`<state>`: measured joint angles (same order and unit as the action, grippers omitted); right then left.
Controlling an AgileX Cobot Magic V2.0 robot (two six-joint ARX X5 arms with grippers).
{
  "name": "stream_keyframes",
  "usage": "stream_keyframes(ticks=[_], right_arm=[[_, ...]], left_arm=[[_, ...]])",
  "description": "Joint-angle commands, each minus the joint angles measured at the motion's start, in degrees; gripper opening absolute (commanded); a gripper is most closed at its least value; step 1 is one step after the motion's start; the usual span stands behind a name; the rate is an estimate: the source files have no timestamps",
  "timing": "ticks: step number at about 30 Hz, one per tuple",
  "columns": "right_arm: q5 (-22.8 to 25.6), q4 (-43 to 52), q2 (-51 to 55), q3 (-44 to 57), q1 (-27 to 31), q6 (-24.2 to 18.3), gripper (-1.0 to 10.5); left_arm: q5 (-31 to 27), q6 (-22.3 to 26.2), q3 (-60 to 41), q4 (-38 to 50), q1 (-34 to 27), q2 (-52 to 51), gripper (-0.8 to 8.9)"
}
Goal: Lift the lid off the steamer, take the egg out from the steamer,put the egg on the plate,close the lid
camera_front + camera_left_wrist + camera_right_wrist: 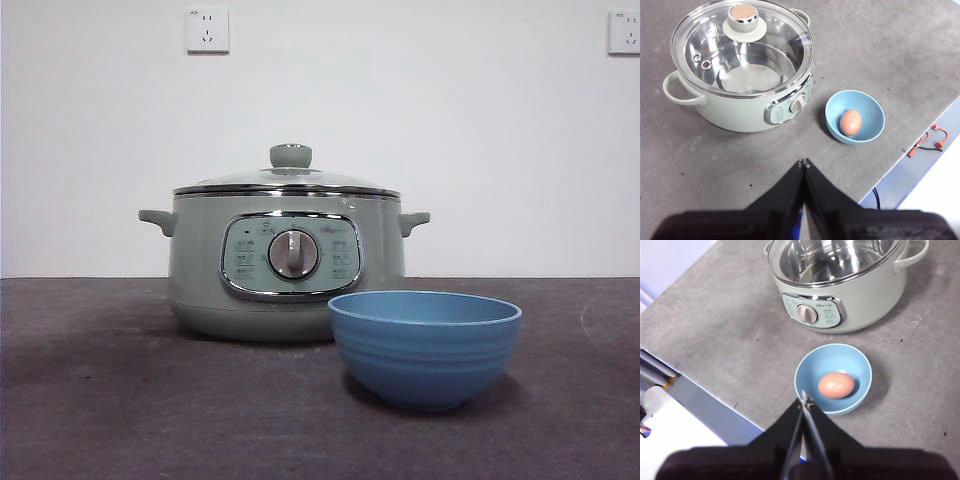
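Note:
The sage-green steamer stands on the table with the glass lid closed on it. It also shows in the left wrist view with the lid on, and in the right wrist view. The blue plate stands in front of it, to the right. The brown egg lies inside the plate; it shows in the right wrist view too, in the plate. My left gripper and right gripper are shut, empty and held high above the table.
The grey table edge runs close to the plate, with orange and black cables on the floor beyond. Two wall sockets sit on the white wall behind.

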<state>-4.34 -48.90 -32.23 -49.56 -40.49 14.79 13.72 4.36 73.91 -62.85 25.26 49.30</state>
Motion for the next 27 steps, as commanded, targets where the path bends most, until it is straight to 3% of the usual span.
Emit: stream_keyframes(ticks=[1,13,15,19,22,27], right_arm=[[0.2,0.2,0.0,0.2,-0.1,0.2,0.0],[0.2,0.2,0.0,0.2,-0.1,0.2,0.0],[0.2,0.2,0.0,0.2,-0.1,0.2,0.0],[0.2,0.1,0.0,0.2,-0.1,0.2,0.0],[0.2,0.1,0.0,0.2,-0.1,0.2,0.0],[0.2,0.1,0.0,0.2,-0.1,0.2,0.0]], left_arm=[[0.0,-0.1,-0.3,0.2,-0.1,-0.2,-0.04],[-0.2,0.3,-0.3,0.9,0.2,0.2,-0.04],[-1.9,3.3,-0.4,3.3,-0.9,-0.3,-0.04],[-1.0,12.1,-1.4,16.8,-7.4,-3.6,-0.03],[0.7,12.2,-5.8,30.8,-13.5,-8.1,-0.03],[0.3,12.2,-21.2,50.9,-21.6,-18.7,-0.03]])
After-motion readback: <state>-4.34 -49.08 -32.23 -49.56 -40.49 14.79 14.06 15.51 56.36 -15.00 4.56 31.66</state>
